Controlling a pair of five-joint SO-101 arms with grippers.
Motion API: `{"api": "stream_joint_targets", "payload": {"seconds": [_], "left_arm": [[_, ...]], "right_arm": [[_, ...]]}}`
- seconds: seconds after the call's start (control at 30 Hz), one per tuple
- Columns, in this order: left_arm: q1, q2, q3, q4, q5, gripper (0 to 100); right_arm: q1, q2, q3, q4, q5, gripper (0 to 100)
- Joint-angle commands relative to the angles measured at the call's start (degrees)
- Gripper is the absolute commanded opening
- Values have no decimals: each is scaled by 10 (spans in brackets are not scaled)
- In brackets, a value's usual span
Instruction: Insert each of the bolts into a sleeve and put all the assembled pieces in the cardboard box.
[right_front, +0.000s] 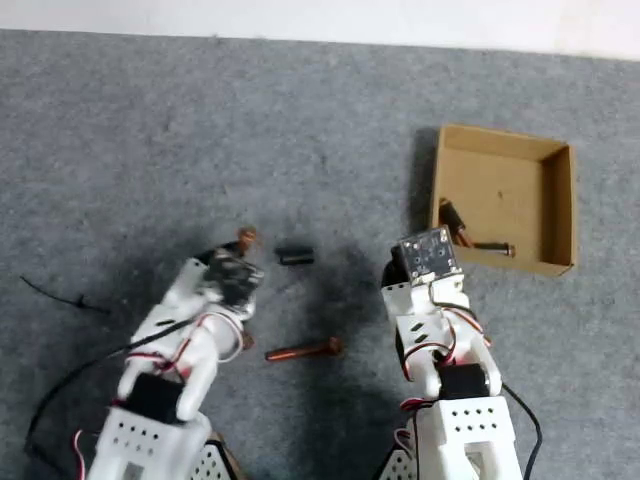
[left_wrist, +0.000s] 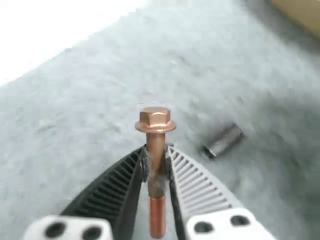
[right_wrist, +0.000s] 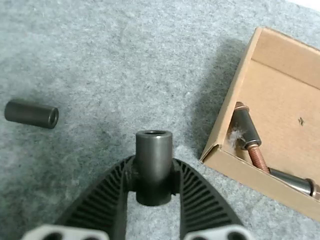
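High view, left gripper (right_front: 238, 265): fingers hidden under its wrist camera; the head of the gripped copper hex-head bolt (right_front: 246, 237) pokes out beyond it.
High view, right gripper (right_front: 400, 268): masked by its camera; its load cannot be made out.
High view, grey carpet (right_front: 150, 150): a loose dark cylindrical sleeve (right_front: 295, 255) lies between the arms, a second copper bolt (right_front: 305, 350) flat nearer the bases.
High view, open brown cardboard box (right_front: 558, 205): two assembled pieces (right_front: 455, 220) in one corner, too small to detail.
Left wrist view, left gripper (left_wrist: 156, 155): pinching the bolt's (left_wrist: 156, 121) shaft just under the head; the shaft's end shows whole just inside the edge.
Left wrist view, loose sleeve (left_wrist: 223, 140): blurred, on the carpet.
Right wrist view, right gripper (right_wrist: 154, 172): pressed onto a dark metal sleeve (right_wrist: 154, 150), bore visible.
Right wrist view, loose sleeve (right_wrist: 31, 114): on its side, well apart.
Right wrist view, box (right_wrist: 227, 120): partly cut off; the assembled pieces (right_wrist: 247, 127) lie inside, one cropped.
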Motion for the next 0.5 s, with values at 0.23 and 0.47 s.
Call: {"api": "stream_joint_targets", "payload": {"seconds": [0.23, 0.47], "left_arm": [[-97, -109, 14, -22, 156, 6], [-97, -109, 29, -56, 159, 6]], "right_arm": [[4, -12, -2, -18, -4, 6], [2, -13, 8, -19, -6, 6]]}}
